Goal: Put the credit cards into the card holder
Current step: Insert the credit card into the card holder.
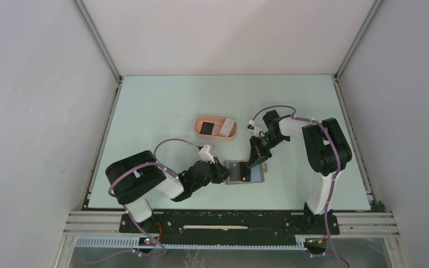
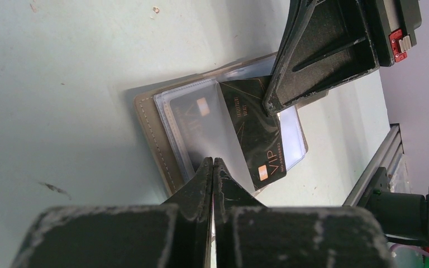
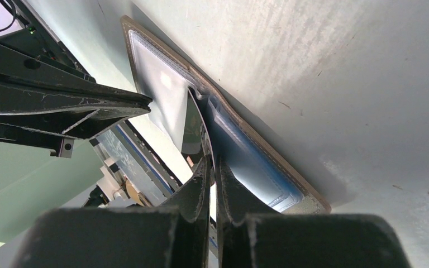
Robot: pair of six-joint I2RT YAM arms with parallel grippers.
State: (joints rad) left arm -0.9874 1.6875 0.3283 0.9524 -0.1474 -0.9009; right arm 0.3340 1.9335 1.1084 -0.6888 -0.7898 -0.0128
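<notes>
The salmon-pink tray sits mid-table with a black card [image 1: 206,129] and a whitish card [image 1: 227,128] in it. The grey wallet [image 1: 240,177] lies open in front of it. My left gripper [image 2: 213,162] is shut on the wallet's clear sleeve [image 2: 212,131] at its left edge; it also shows in the top view [image 1: 222,170]. My right gripper [image 3: 211,162] is shut on a black VIP card [image 2: 257,139], which sticks partly out of the wallet [image 2: 148,125]. Another dark card [image 2: 190,111] stays inside a sleeve. No yellow-orange card shows.
The right gripper's fingers [image 2: 313,61] hang over the wallet's far side in the left wrist view. The left gripper's fingers [image 3: 89,106] lie close beside the wallet [image 3: 268,162] in the right wrist view. The table's near rail [image 1: 229,215] runs just in front of the wallet.
</notes>
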